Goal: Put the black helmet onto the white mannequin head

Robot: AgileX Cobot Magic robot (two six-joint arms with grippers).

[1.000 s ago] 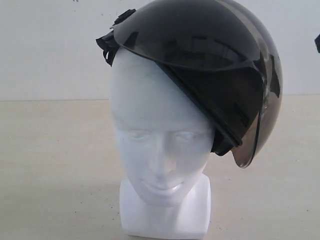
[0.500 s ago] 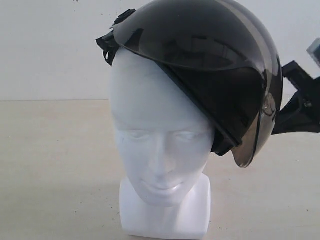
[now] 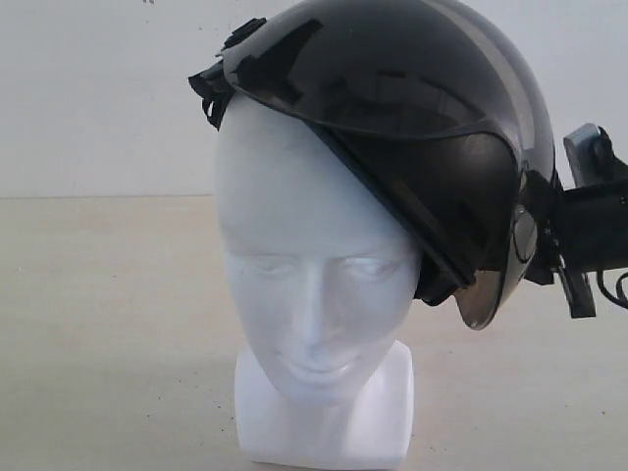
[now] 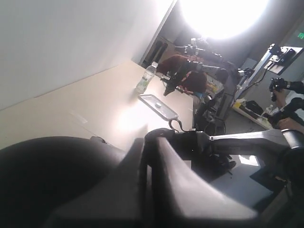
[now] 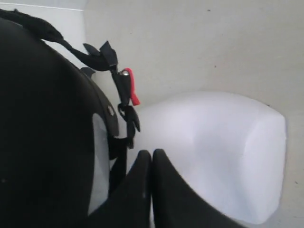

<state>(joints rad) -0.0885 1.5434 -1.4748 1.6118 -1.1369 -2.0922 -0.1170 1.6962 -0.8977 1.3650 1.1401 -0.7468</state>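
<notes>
Both claws are pressed together: the right claw [image 5: 151, 165] hangs just beside the strap [image 5: 124, 113] of the helmet [image 5: 42, 118], the left claw [image 4: 148, 166] beside its dark shell. Helmet sits tilted sideways atop the head [image 3: 314, 285], visor [image 3: 392, 78] off to one side.

- A plain white wall [image 3: 98, 98] rose behind a pale beige table [image 3: 108, 324].
- A glaring light [image 4: 223, 14] flooded the cluttered far end, where a plastic bottle [image 4: 146, 78] stood near a metal tray [image 4: 158, 106].
</notes>
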